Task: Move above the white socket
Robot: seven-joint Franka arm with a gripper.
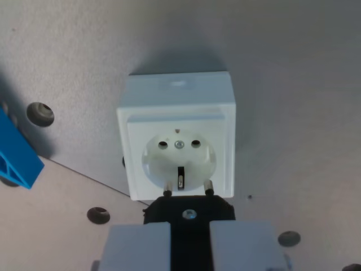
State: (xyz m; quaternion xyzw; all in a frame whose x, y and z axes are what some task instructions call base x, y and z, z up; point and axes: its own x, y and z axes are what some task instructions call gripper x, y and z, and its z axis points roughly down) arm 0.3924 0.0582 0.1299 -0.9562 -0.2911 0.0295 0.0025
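Note:
A white box-shaped socket (177,141) sits on the grey board in the middle of the wrist view, its round recess with two holes and a centre screw facing the camera. At the bottom edge my gripper (190,237) is shut on a black plug (189,210), held between two pale grey fingers (138,245). The plug's two metal pins (167,192) point toward the socket, and in the picture their tips overlap its lower rim. How far the pins stand from the socket face I cannot tell.
A blue plastic piece (17,155) juts in at the wrist view's left edge. Dark round holes dot the board, one (98,215) beside the plug and one (289,237) at the lower right. A seam crosses the board at lower left.

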